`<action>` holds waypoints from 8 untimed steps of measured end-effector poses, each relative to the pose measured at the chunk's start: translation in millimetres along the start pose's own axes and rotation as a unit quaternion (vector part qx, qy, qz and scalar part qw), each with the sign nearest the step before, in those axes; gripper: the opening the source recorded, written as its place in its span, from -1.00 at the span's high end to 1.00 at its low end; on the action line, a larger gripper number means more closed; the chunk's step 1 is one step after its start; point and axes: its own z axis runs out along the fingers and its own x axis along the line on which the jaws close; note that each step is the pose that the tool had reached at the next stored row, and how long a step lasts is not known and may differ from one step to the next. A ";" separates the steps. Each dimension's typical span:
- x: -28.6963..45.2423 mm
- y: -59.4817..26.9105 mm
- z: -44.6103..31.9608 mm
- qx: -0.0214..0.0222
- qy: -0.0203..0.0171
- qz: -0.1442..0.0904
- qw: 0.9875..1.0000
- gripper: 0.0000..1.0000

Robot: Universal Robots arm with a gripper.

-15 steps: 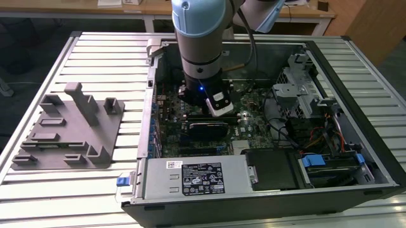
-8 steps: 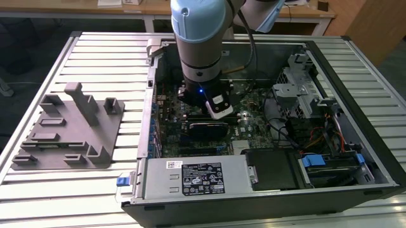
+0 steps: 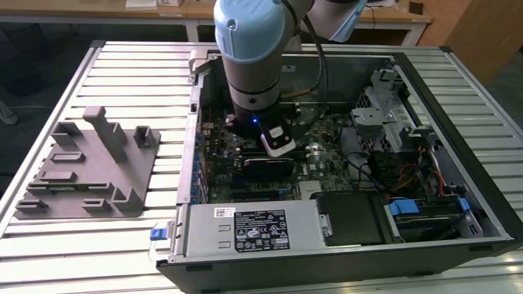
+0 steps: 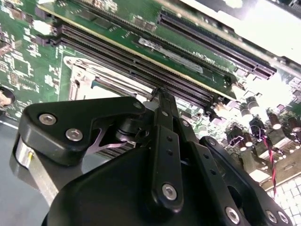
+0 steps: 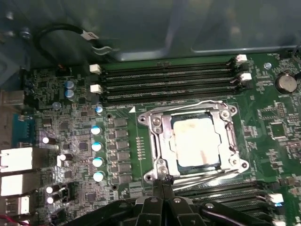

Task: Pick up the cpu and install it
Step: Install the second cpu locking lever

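The cpu point(image 5: 195, 141), a flat silver-white square, lies inside the socket's metal frame point(image 5: 157, 141) on the green motherboard point(image 5: 61, 94). In the first wrist view my gripper point(image 5: 163, 181) is shut, its two black fingers pressed together with nothing between them. Their tips sit at the edge of the socket frame, beside the cpu and not over it. The second wrist view shows the same shut gripper point(image 4: 160, 92) low over the board, with a corner of the socket frame point(image 4: 80, 77) beside it. In the exterior view the arm point(image 3: 253, 61) reaches down into the open computer case point(image 3: 192, 128).
Memory slots point(image 5: 164, 80) run along one side of the socket, with capacitors point(image 5: 97, 146) on another side. A grey metal box with a white label point(image 3: 253, 229) fills the case's near end. Drive bays and cables point(image 3: 392, 135) stand at the exterior view's right. A grey fixture point(image 3: 90, 165) lies at its left.
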 end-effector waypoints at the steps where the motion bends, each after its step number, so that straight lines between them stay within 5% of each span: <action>1: 1.2 -0.3 0.4 -0.003 0.000 0.000 1.000 0.79; 8: 4.4 -1.5 3.8 -0.012 0.001 0.001 1.000 0.79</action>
